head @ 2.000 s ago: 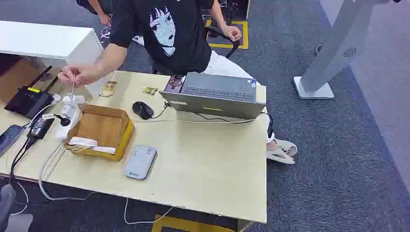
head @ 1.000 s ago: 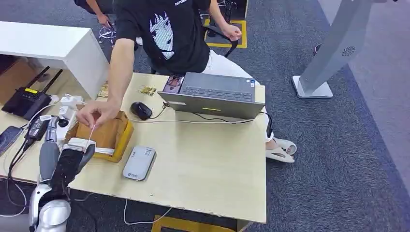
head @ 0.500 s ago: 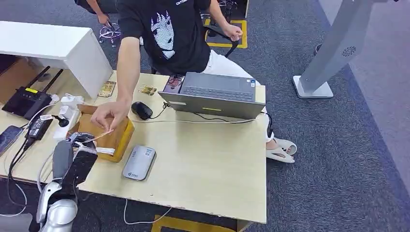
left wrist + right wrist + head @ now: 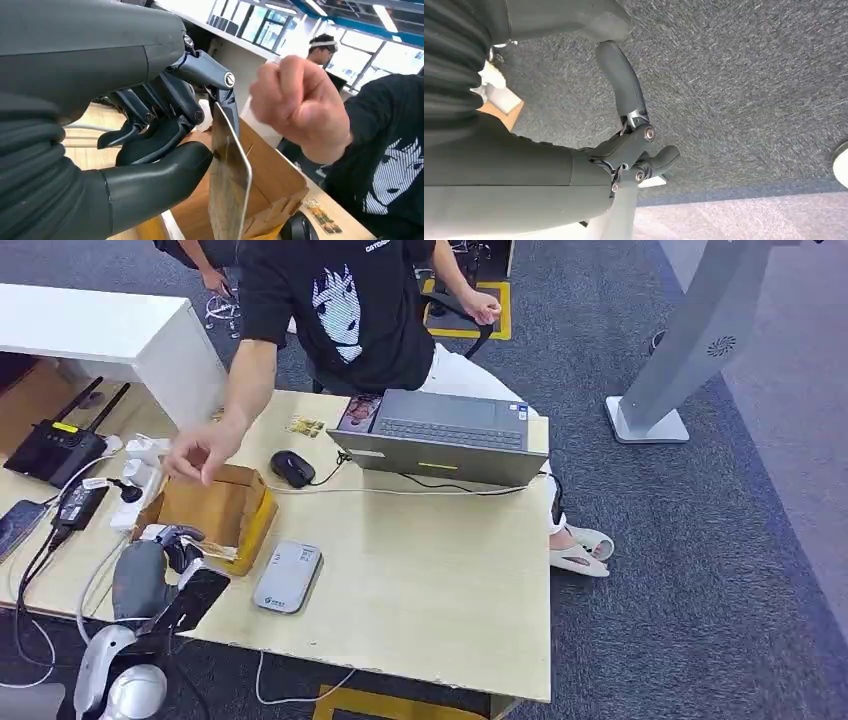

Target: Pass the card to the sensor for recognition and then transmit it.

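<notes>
One card (image 4: 229,182) pinched edge-on between thumb and fingers of left hand (image 4: 160,562), beside cardboard box (image 4: 212,508) on table (image 4: 430,580), grey sensor (image 4: 287,576) just beside, person's hand (image 4: 197,452) above box, right hand (image 4: 624,150) fingers apart, holding nothing, over carpet.

On the pale wooden tabletop (image 4: 420,590), an open brown cardboard box (image 4: 212,508) sits near the left edge, with a flat grey card reader (image 4: 288,577) just in front and to its right. Behind the box lies a black computer mouse (image 4: 294,468), and right of it an open grey laptop (image 4: 445,436); a black router (image 4: 58,446) sits far left.
</notes>
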Available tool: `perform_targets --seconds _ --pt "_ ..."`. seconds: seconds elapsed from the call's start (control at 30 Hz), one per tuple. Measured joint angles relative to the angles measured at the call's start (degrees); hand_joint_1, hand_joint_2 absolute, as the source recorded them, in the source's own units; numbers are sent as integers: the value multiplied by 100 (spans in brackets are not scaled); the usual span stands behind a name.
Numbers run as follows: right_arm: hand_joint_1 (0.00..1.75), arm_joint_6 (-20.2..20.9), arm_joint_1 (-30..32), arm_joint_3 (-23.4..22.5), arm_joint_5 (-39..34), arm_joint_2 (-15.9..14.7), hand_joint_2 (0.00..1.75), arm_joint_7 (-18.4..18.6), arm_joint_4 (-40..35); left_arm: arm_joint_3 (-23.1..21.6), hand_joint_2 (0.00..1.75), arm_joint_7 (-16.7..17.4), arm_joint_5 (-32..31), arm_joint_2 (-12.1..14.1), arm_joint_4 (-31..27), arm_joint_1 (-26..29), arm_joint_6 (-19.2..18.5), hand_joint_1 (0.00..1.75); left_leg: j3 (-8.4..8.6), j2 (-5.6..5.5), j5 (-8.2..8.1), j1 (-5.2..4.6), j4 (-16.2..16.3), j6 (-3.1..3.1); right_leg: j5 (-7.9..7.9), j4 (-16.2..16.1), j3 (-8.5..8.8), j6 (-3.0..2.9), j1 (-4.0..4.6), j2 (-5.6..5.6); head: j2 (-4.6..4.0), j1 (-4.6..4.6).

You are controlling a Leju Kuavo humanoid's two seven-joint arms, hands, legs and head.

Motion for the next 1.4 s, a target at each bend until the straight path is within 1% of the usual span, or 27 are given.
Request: perform_targets --seconds 0.03,0.1,0.2,0.33,0.4,0.5,0.63,0.77,0.83,0.87,0.93,0.97,1.0,1.07,1.1,1.13,1.2,1.23,1.4 --pt "0 0 1 0 0 0 175 0 2 -4 175 2 -13 6 -2 3 9 175 0 0 0 0 0 0 0 0 0 0 0 0 0 0" --pt "0 0 2 0 -4 0 175 15 9 -24 175 102 -226 24 -13 15 59 175 0 0 0 0 0 0 0 0 0 0 0 0 0 0" --pt "0 -2 2 0 -15 0 175 57 9 -105 175 420 -878 92 -15 24 103 175 0 0 0 -1 0 0 0 0 0 0 0 0 0 0" --pt "0 0 7 7 -4 0 175 59 20 -290 175 841 -1874 251 24 19 325 175 0 0 0 -1 0 0 0 0 0 0 0 0 0 2" --pt "0 -2 7 9 4 0 175 66 35 -370 175 988 -2254 334 112 4 437 175 0 0 0 -1 0 0 0 0 -1 0 0 0 0 0" --pt "0 0 10 11 9 0 175 76 46 -468 175 1075 -2469 426 242 -12 555 175 0 0 0 -1 0 0 0 0 -1 0 0 0 0 0" --pt "0 0 15 15 44 0 175 109 63 -571 175 1145 -2649 505 431 -71 577 175 0 -1 0 -1 0 0 0 0 0 0 0 -1 0 2" --pt "0 0 21 37 94 0 175 162 87 -653 175 1167 -2551 507 716 -193 603 175 0 0 0 -1 0 0 0 0 -1 0 0 -1 0 0" --pt "0 0 17 70 131 -9 175 166 94 -700 175 1169 -2522 494 953 -324 647 175 -1 -2 0 -1 0 0 0 0 2 0 0 -2 -2 2" --pt "0 0 19 92 195 -2 175 142 96 -715 175 1222 -2546 481 1032 -357 704 175 0 0 0 -1 0 0 0 0 3 0 0 -2 0 0" --pt "0 -7 59 221 432 169 175 -8 31 -717 175 1384 -2634 426 1128 -334 930 175 1 8 0 1 0 0 1 1 2 0 1 7 0 2" --pt "0 -9 78 251 501 300 175 -33 -62 -717 175 1377 -2568 409 1139 -288 988 175 1 9 0 4 0 0 0 1 1 -1 1 8 0 4" --pt "0 -11 93 254 592 434 175 -65 -174 -717 175 1288 -2338 368 1135 -241 986 175 1 6 0 3 0 -1 -1 1 -1 -2 1 7 0 6" --pt "0 -11 95 249 712 619 175 -81 -267 -719 175 1013 -1746 282 1043 -140 869 175 0 -1 0 0 0 -1 -2 1 -7 -1 0 0 0 -2" --pt "0 -13 93 225 786 623 175 -90 -306 -736 175 870 -1535 213 926 -95 792 175 -3 -1 0 -5 0 0 -3 3 -8 0 -5 -1 0 -17" --pt "0 -19 88 186 850 673 175 -89 -378 -773 175 776 -1515 148 759 -67 734 175 -7 -2 0 2 0 0 -3 1 -4 0 -1 -4 0 -24" --pt "0 -28 82 135 905 713 175 -90 -461 -861 175 750 -1510 59 551 -65 695 175 -9 -2 0 2 0 0 -3 -1 -2 0 1 -4 0 11" --pt "0 -28 81 123 911 713 175 -90 -483 -881 175 732 -1510 15 478 -60 680 175 -7 1 -1 -3 0 0 -2 0 -3 0 -2 -2 0 2" --pt "0 -28 83 72 927 728 175 -88 -546 -946 175 700 -1463 -72 236 -50 645 175 -6 -2 0 -3 0 1 -1 -1 -2 1 -2 -4 0 4"
